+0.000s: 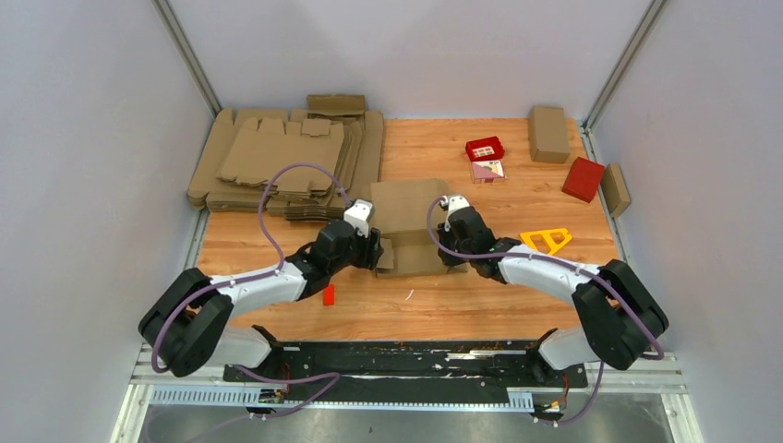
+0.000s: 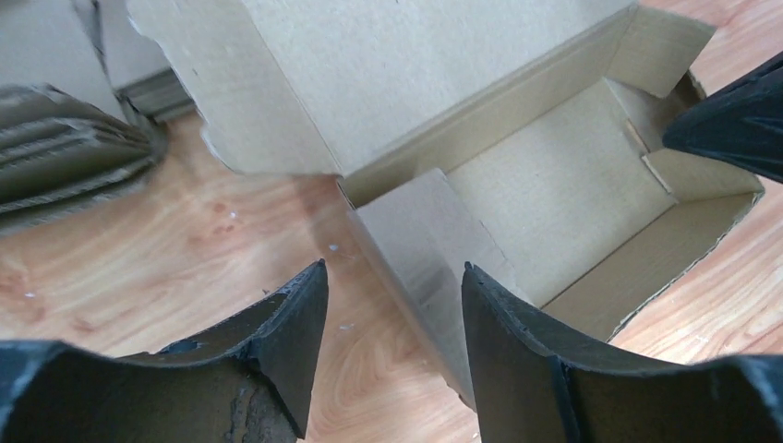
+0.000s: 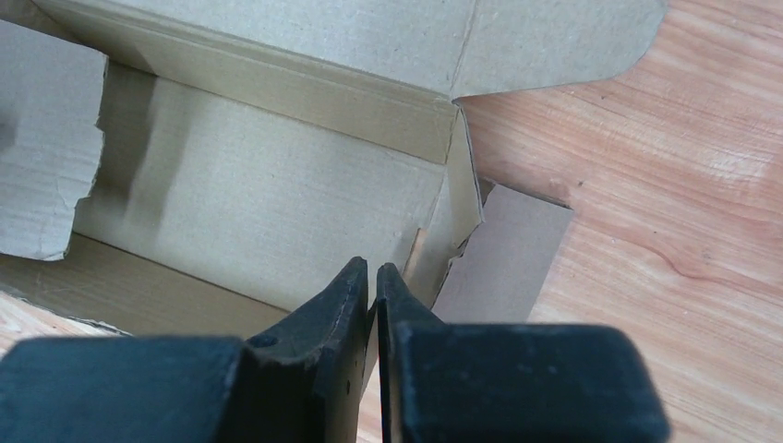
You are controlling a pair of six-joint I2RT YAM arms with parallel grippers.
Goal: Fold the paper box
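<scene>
The booth is evenly and softly lit from above, so the wooden table shows only a pale sheen near its far edge and faint shadows under the arms. In the wrist views the near gripper fingers loom dark and slightly soft, while the paper box stays sharp, with a gentle shadow along its inner wall. No harsh glare shows anywhere.

Cardboard stack crowds the left — bare table lies near
</scene>
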